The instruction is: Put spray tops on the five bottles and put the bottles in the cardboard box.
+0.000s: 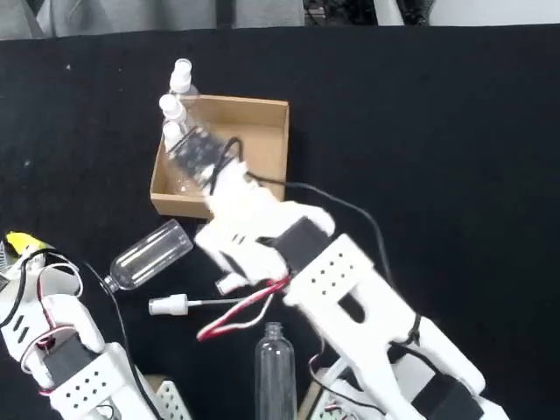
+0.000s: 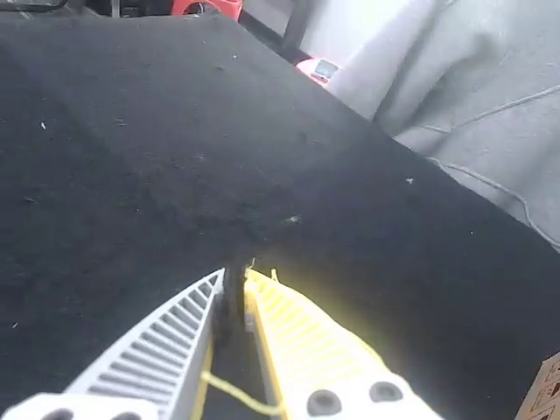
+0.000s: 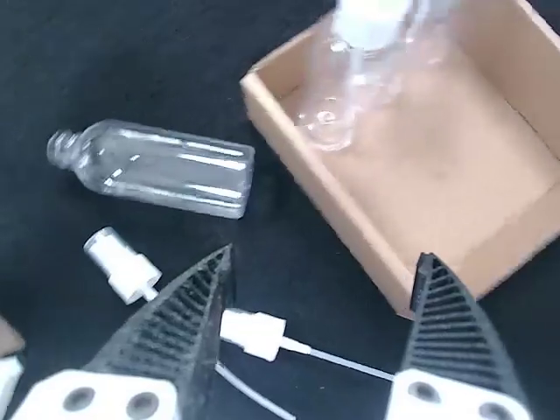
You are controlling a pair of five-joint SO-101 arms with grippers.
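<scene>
**Layout at this moment, every position read from the cardboard box (image 1: 262, 140).** The black table (image 1: 437, 131) carries everything.

The right arm (image 1: 350, 289) reaches across to the box. Its right gripper (image 3: 324, 258) hangs over the box's near wall with jaws spread wide and nothing between them. That posture suits either a release into the box or readiness for the next pick, and you cannot settle which from here.

The left gripper (image 2: 236, 282) sits well apart from the box over bare cloth. Its grey and yellow fingers are pressed together on nothing, probably parked so as not to obstruct the other arm.

Three capped bottles (image 1: 171, 106) rest at the box corner farthest from the right arm's base, heads projecting past the rim. Three of the five therefore appear done.

One uncapped bottle (image 1: 149, 254) lies on its side just outside the box's near wall, neck pointing away from the box, within easy reach. A second uncapped bottle (image 1: 276, 372) rests farther from the box, near the arm bases.

A spray top (image 3: 254, 332) lies between the box and that second bottle, its long dip tube flat on the cloth. Another spray top (image 3: 118, 262) lies beside it. You will likely need each tube fed into a neck before boxing.
</scene>
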